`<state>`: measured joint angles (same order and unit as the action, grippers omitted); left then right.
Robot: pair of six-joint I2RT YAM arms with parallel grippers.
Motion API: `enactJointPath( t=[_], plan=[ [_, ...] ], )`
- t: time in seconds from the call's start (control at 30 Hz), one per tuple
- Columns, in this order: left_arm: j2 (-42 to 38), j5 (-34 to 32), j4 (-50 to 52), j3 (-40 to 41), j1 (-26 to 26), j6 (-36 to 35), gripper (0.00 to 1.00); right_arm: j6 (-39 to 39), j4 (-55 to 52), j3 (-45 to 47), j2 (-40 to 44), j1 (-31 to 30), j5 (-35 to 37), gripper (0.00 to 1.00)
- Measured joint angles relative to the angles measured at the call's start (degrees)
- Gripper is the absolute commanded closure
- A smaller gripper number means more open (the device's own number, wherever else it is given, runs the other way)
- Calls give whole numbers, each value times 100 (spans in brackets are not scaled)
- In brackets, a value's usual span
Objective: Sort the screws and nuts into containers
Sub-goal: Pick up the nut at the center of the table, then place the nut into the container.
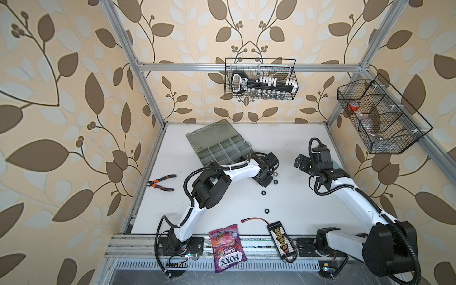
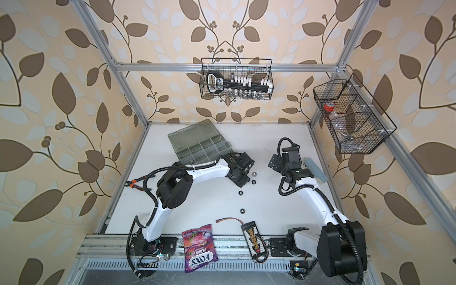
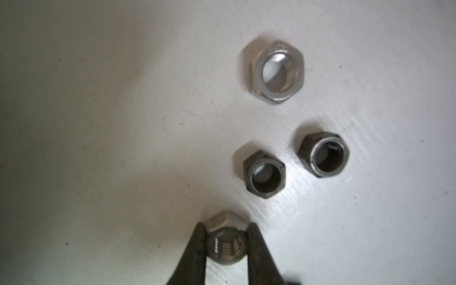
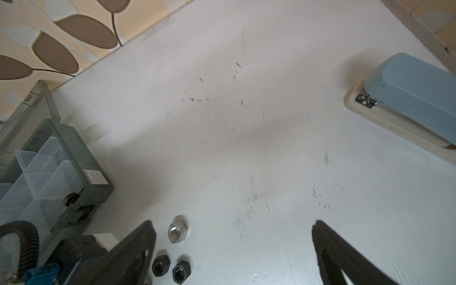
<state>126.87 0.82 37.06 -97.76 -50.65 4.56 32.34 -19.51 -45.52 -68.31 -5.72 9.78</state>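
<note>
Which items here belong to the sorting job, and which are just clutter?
Job: grey-green translucent plastic organizer case; gripped silver hex nut; loose silver hex nut; black hex nuts.
Clutter: orange-handled pliers; purple sweets bag; blue stapler; black wire baskets.

The left arm [image 1: 244,170] rises from its base, bends at a black elbow and runs its white forearm out to a wrist turned steeply down, so the left gripper [image 1: 265,181] hangs below the wrist and points at the tabletop. In the left wrist view, its two black fingers [image 3: 201,249] stand close together, pinching a silver nut [image 3: 227,244] between their tips. The right arm [image 1: 350,195] reaches out from its own base in a long white link, folds at the elbow and carries its wrist high. The right gripper [image 4: 233,223] hangs in the air with its jaws spread wide and nothing between its fingers [image 4: 133,249].
</note>
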Motion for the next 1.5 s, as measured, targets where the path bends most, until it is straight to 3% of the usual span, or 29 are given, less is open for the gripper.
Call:
enactJointPath(
  t=[0.37, 0.77, 0.9, 1.13, 1.5],
  plan=[
    [-162, -295, -87, 251, -4, 260, 90, -2, 2, 0, -2, 0, -98, 0],
    [-1241, -643, -107, 1102, 212, 791, 90, -13, 52, 0, -2, 0, -151, 0],
    [-2044, -647, -127, 1655, 671, 1021, 90, -46, 66, 0, -7, 0, -177, 0],
    [-3185, -824, -127, 2238, 1954, 1156, 90, -87, 133, 0, -7, 0, -319, 0],
    [-3241, -726, -256, 2448, 3473, 1156, 90, -111, 140, 2, -7, 0, -387, 0]
  ],
)
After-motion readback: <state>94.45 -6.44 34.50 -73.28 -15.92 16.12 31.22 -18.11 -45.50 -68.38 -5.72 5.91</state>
